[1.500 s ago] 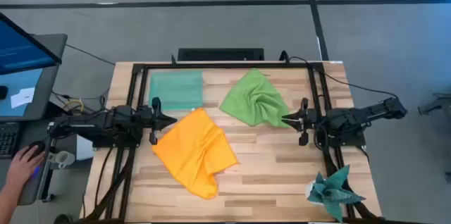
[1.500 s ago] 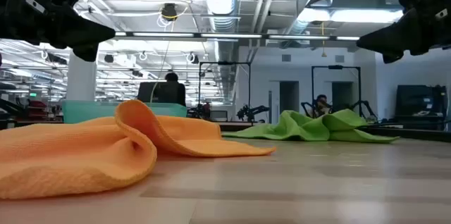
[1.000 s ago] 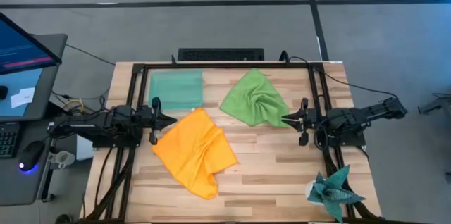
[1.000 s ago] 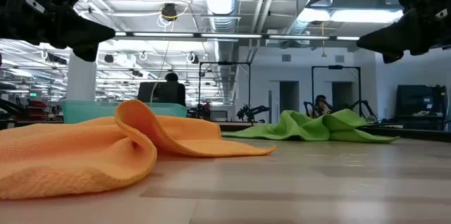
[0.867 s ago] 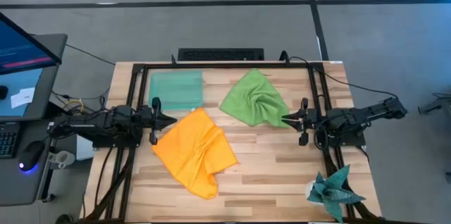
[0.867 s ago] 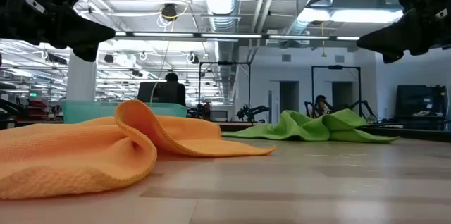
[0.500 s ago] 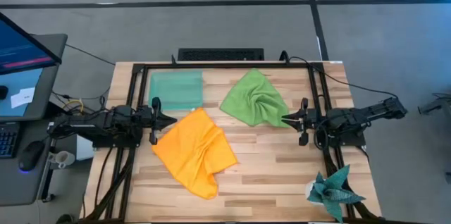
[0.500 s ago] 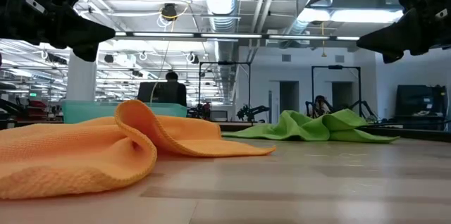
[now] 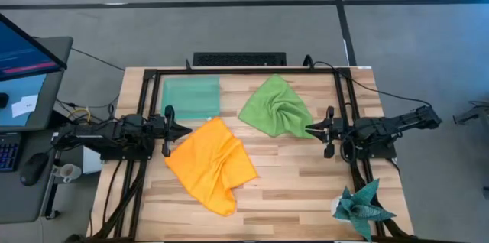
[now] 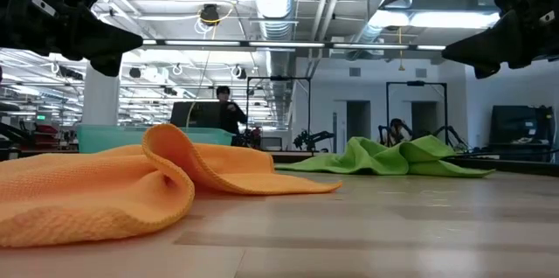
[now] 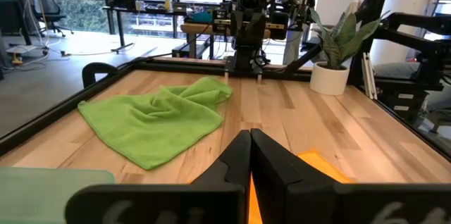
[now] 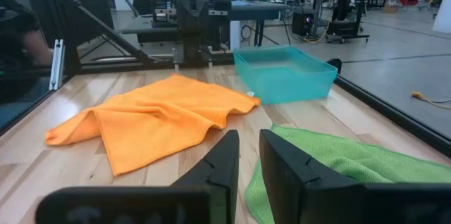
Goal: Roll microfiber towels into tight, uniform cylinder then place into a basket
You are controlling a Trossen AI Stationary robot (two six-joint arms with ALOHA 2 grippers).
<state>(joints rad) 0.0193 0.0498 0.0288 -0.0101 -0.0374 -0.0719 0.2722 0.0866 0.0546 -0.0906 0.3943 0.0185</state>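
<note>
Orange towel [image 9: 212,166] and lime green towel [image 9: 276,108] lie crumpled on my table, basket [image 9: 191,97] beside them; left gripper [image 9: 186,129] pinched closed, right gripper [image 9: 309,129] slightly parted, both empty.

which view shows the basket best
The high view: the basket shows whole from above, at the table's far left, empty. The right wrist view shows its walls side-on; the low view only a sliver; the left wrist view one corner.

Orange towel [image 9: 211,165], green towel [image 9: 276,108] crumpled, unrolled; basket [image 9: 191,97] empty.
</note>
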